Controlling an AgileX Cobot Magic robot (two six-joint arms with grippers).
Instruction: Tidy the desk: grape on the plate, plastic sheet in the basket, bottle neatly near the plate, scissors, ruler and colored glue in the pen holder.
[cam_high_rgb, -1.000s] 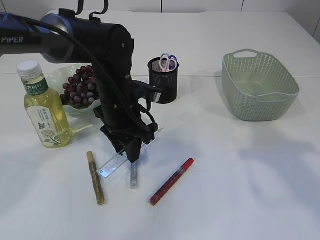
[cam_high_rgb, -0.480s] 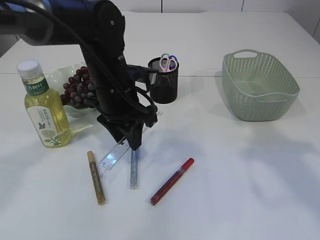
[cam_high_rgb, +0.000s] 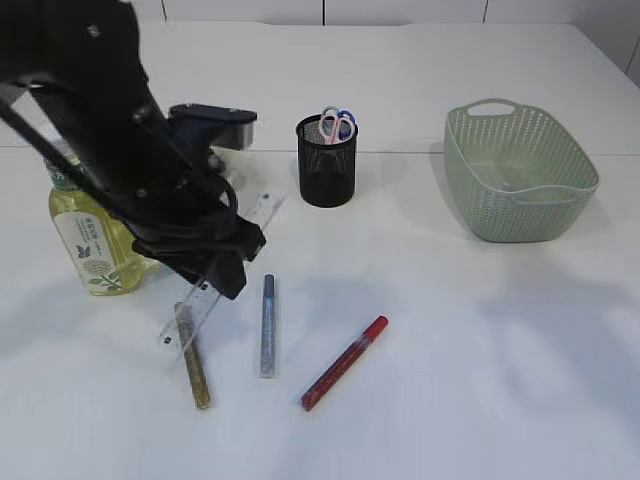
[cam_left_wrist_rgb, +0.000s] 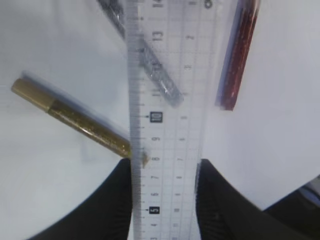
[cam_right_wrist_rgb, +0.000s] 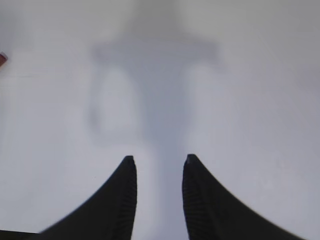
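Observation:
My left gripper (cam_high_rgb: 222, 275) is shut on the clear ruler (cam_high_rgb: 180, 325) and holds it above the table; the left wrist view shows the ruler (cam_left_wrist_rgb: 167, 100) between the jaws (cam_left_wrist_rgb: 165, 167). Below it lie a gold glue pen (cam_high_rgb: 192, 360), a silver glue pen (cam_high_rgb: 267, 325) and a red glue pen (cam_high_rgb: 345, 362). The black mesh pen holder (cam_high_rgb: 327, 165) holds the scissors (cam_high_rgb: 336, 122). The bottle (cam_high_rgb: 90, 235) stands at the left, partly behind my arm. The grapes and plate are hidden by the arm. My right gripper (cam_right_wrist_rgb: 158, 162) is open over bare table; it does not show in the exterior view.
A green basket (cam_high_rgb: 520, 180) stands at the back right. The tip of the red pen (cam_right_wrist_rgb: 2, 57) shows at the left edge of the right wrist view.
My left arm has lifted the ruler off the table and swung left and up with it. The silver pen now lies uncovered.

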